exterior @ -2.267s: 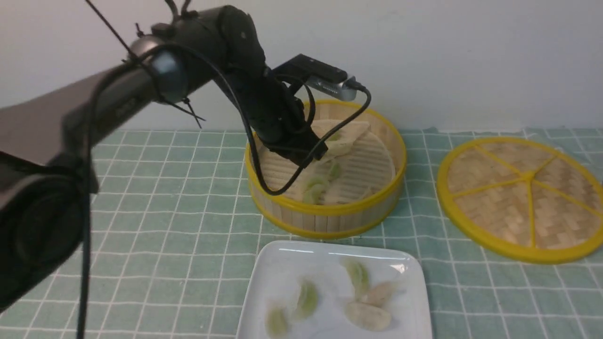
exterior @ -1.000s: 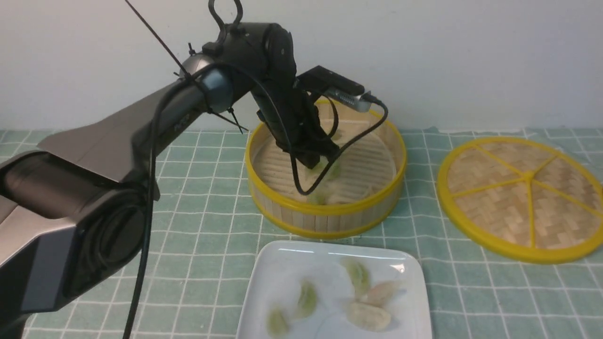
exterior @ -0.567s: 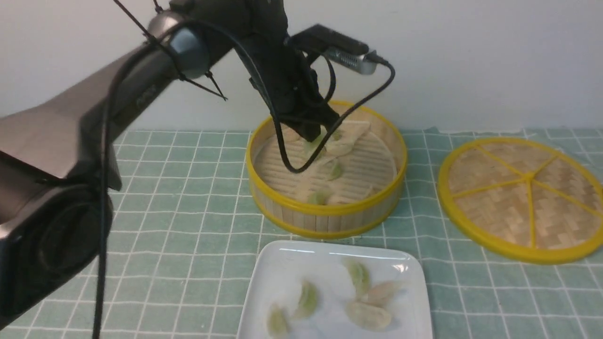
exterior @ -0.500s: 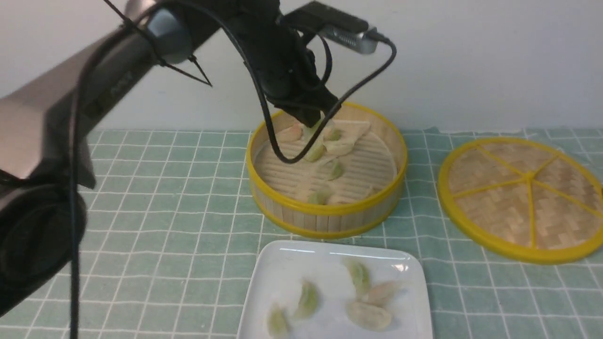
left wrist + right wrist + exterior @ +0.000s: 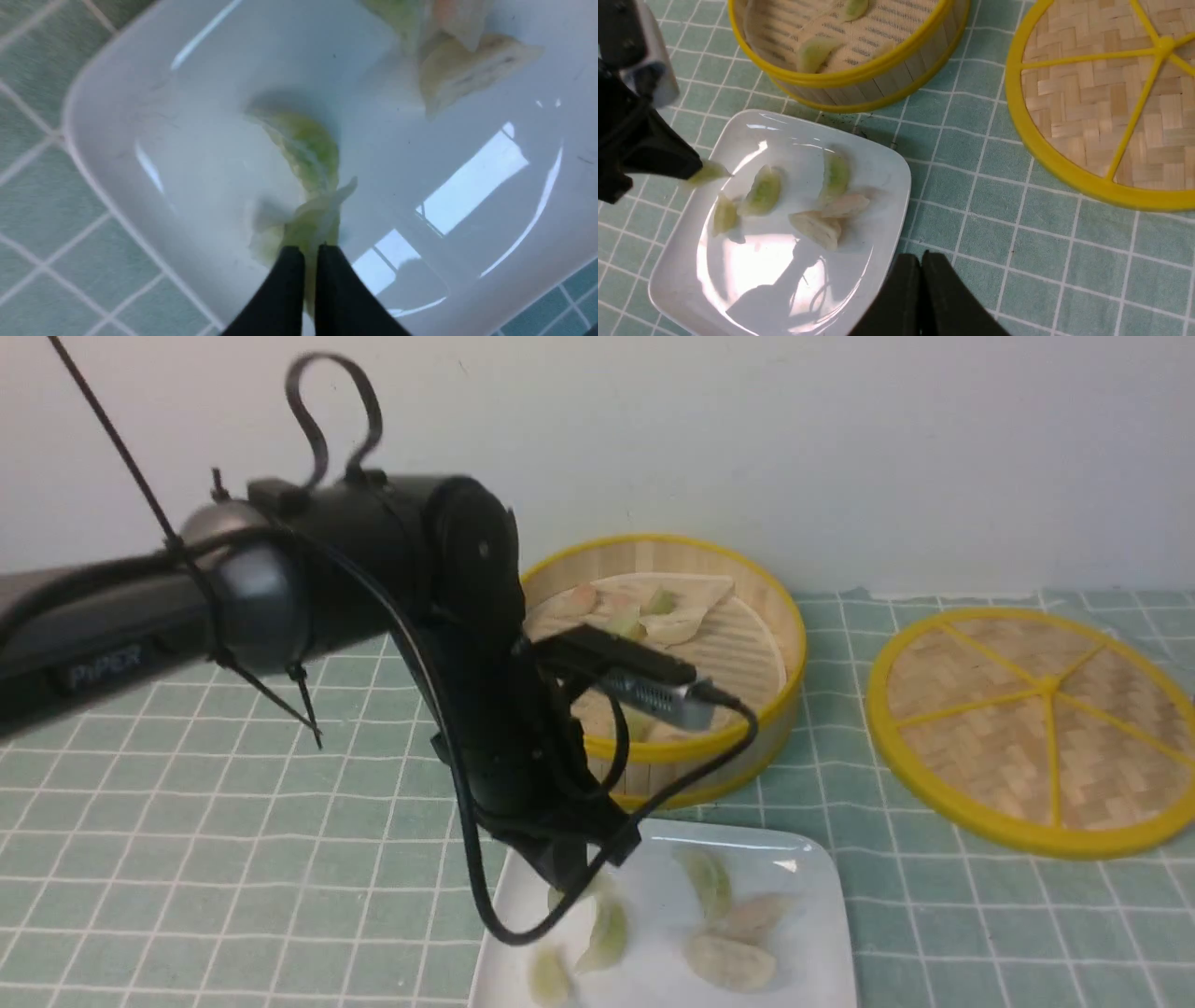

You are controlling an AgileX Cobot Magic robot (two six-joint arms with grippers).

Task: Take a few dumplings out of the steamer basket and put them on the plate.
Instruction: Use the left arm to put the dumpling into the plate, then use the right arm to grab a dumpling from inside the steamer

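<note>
Your left end effector (image 5: 309,273), nearer arm, was pinched on a green dumpling (image 5: 708,173) above the plate's (image 5: 903,186) left-hand edge, basket side.

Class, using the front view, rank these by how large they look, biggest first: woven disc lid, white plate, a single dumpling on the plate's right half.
Lid
Plate, partly hidden and cut off
Dumpling
</note>
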